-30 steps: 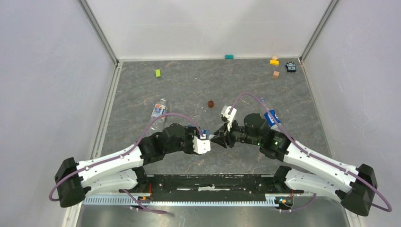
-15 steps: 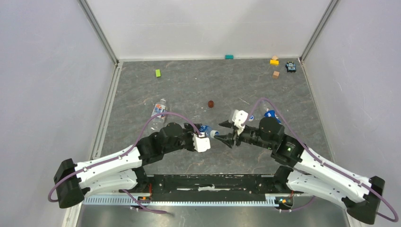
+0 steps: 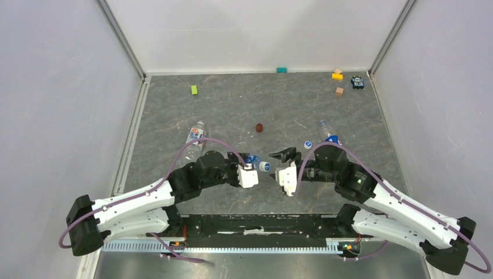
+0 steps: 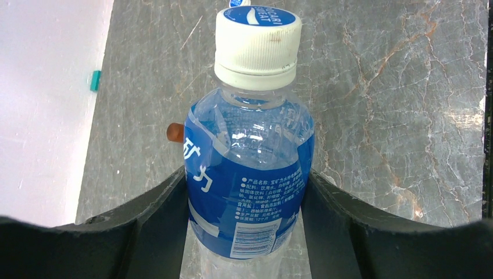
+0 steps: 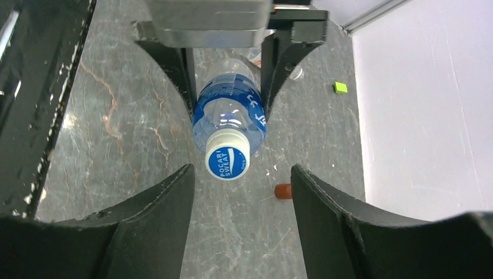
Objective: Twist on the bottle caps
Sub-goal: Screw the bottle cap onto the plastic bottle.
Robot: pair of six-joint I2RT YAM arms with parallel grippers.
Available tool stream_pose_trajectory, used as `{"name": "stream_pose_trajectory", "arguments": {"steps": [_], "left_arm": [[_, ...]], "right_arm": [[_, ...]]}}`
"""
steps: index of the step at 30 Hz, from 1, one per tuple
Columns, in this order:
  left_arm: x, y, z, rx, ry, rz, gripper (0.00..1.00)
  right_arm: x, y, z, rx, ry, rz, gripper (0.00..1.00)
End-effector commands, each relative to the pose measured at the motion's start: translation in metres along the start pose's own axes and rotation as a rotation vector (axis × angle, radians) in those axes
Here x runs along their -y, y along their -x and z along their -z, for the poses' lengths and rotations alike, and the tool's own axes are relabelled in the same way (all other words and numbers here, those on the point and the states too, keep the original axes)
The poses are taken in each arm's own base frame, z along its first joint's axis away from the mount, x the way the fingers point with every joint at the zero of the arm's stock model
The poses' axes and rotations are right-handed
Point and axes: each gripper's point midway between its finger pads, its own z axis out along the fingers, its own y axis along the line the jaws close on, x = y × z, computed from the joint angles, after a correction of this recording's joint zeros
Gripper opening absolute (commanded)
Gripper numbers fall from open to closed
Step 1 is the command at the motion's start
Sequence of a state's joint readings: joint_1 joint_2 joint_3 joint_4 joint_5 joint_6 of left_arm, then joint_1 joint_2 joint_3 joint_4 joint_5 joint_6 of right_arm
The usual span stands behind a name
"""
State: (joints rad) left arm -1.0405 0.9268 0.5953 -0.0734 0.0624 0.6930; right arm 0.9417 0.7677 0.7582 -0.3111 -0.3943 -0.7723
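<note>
My left gripper [image 3: 251, 168] is shut on a clear bottle [image 4: 250, 168] with a blue-and-white label and holds it sideways, neck toward the right arm. A whitish-blue cap [image 4: 257, 43] sits on its neck; it also shows in the right wrist view [image 5: 228, 161]. My right gripper [image 5: 241, 221] is open and empty, a short way back from that cap, in line with it. A second bottle [image 3: 196, 133] lies at the left. A third bottle [image 3: 325, 129] lies behind the right arm, partly hidden. A loose cap [image 3: 307, 145] lies beside it.
A dark red-brown disc [image 3: 259, 128] lies just beyond the grippers. A green block [image 3: 194, 89], a teal block [image 3: 282, 70], yellow and tan blocks [image 3: 337, 75] and a small dark toy [image 3: 357, 82] lie near the back wall.
My right gripper has drawn back to the right from the bottle's neck and stands open. The cap stays on the bottle. The left gripper has kept hold of the bottle.
</note>
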Motion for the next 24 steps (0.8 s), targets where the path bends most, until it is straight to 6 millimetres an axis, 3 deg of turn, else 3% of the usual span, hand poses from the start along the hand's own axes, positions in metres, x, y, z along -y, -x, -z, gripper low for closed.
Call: {"name": "stream_pose_trajectory", "arguments": {"steps": [1,24], "left_arm": [[-0.011,0.024,0.002,0.074,0.018,0.007,0.02],[-0.008,0.027,0.002,0.088,0.004,0.017,0.02]], "right_arm": [[0.006,0.015,0.003,0.026,0.047,0.172,0.67],[-0.009,-0.001,-0.017,-0.029,0.171,0.196,0.53]]}}
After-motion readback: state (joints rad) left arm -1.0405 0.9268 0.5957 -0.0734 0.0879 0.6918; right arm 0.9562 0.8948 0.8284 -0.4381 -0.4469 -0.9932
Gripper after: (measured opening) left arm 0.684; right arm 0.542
